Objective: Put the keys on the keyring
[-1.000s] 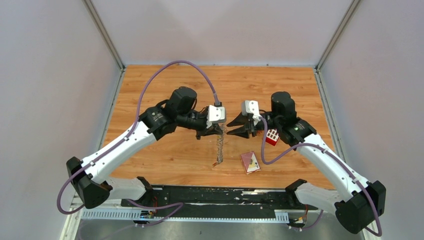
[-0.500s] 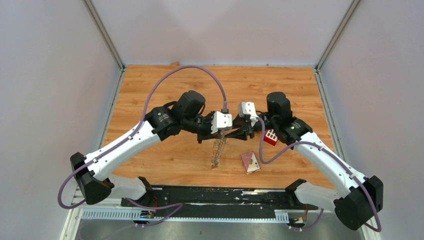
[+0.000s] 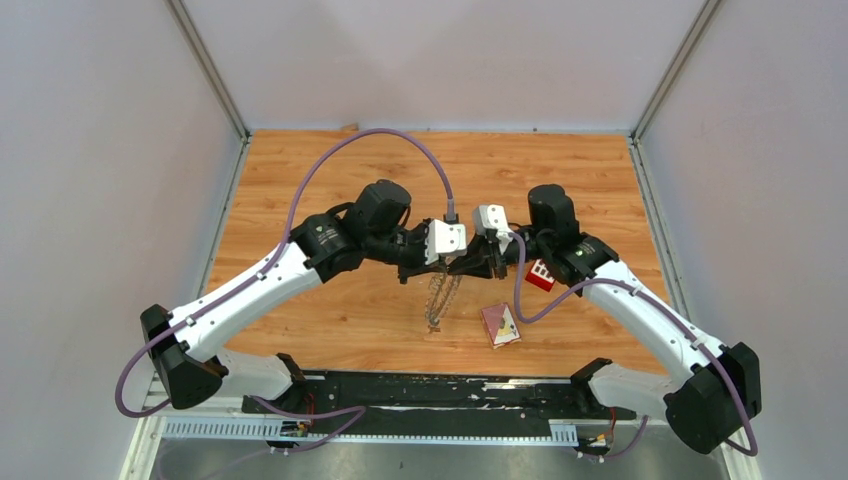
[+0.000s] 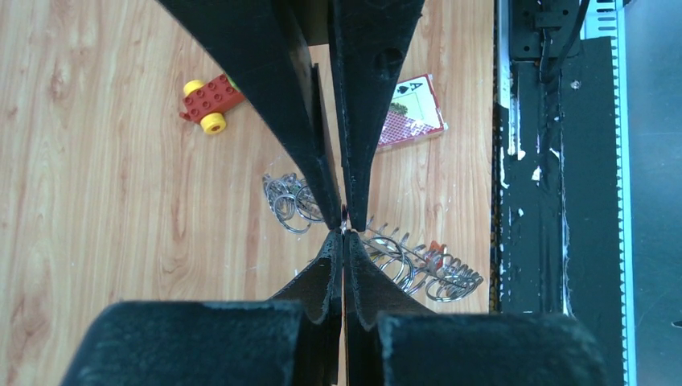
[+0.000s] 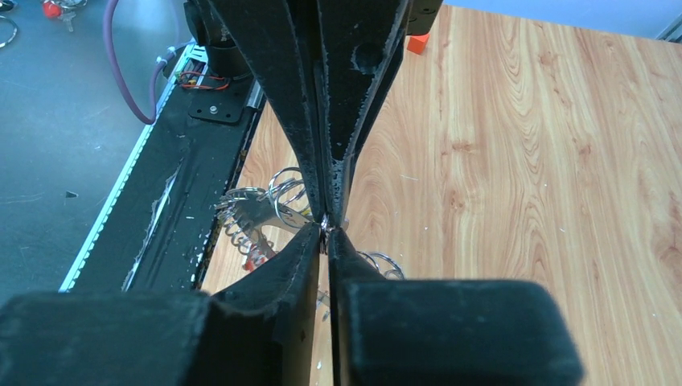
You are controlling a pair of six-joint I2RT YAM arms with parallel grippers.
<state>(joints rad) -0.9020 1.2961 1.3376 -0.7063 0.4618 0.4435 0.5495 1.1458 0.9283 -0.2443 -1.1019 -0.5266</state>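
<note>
Both arms are reaching in over the tabletop, and their tips meet nose to nose above and just left of the card. The left fingers are clamped tight on the keyring. It dangles from them as a long string of silver rings, its lower end down beside the card's left edge. I can't tell whether that end touches the wood.

The right fingers are pinched almost together right at the same bit of wire. There's a glint of metal at their tips, but I can't make out whether they have a grip on it.

A red block sits just beyond the card, under the right arm. The toy lies close to the card, with the keyring off to the card's left.
</note>
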